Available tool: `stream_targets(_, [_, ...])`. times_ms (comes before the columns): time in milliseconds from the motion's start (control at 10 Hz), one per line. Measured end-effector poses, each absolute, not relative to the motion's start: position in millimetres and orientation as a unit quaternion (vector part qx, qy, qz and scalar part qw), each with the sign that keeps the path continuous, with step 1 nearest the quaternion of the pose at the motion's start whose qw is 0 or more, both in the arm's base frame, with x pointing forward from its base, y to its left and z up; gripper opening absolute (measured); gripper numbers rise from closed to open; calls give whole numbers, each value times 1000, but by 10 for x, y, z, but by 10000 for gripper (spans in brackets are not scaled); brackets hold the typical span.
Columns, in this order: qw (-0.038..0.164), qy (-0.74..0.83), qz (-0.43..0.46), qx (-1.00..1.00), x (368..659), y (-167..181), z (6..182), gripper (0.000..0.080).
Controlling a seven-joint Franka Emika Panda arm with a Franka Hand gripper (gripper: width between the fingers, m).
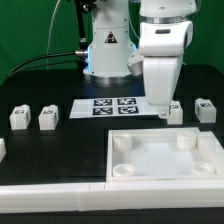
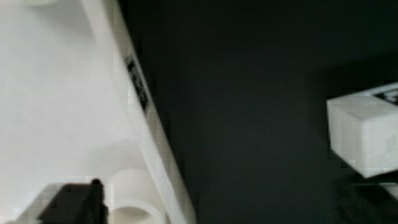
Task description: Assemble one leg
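Note:
Several legs stand on the black table: two at the exterior view's left [image 1: 18, 118] [image 1: 48, 117] and two at its right [image 1: 173, 112] [image 1: 205, 109]. My gripper [image 1: 160, 110] hangs low just beside the nearer right leg, between it and the marker board [image 1: 113, 105]. In the wrist view that leg [image 2: 365, 135] shows as a white block off to one side of my gripper [image 2: 217, 205], not between the fingers. The dark fingertips [image 2: 71, 200] stand far apart with the white panel's rim, a socket and bare black table between them. The gripper is open and holds nothing.
The large white panel [image 1: 165, 172] with round corner sockets lies in front of the gripper; its rim [image 2: 151, 130] and one socket [image 2: 135, 196] show in the wrist view. A long white bar [image 1: 50, 192] runs along the front. The robot base [image 1: 108, 50] stands behind.

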State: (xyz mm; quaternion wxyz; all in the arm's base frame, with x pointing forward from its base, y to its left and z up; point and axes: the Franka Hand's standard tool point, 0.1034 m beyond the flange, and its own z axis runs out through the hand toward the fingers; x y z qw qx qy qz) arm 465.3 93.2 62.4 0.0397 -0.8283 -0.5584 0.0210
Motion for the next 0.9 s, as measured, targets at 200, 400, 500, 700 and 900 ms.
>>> stream_targets(200, [39, -482, 21, -875, 4650, 922, 619, 648])
stream_targets(400, [47, -314, 19, -948, 4515, 899, 558, 648])
stream_targets(500, [49, -247, 23, -968, 4495, 935, 552, 648])
stream_targets(700, [51, -109, 21, -993, 4469, 1073, 546, 648])
stream_targets(900, [49, 4, 18, -999, 4369, 1284, 512, 648])
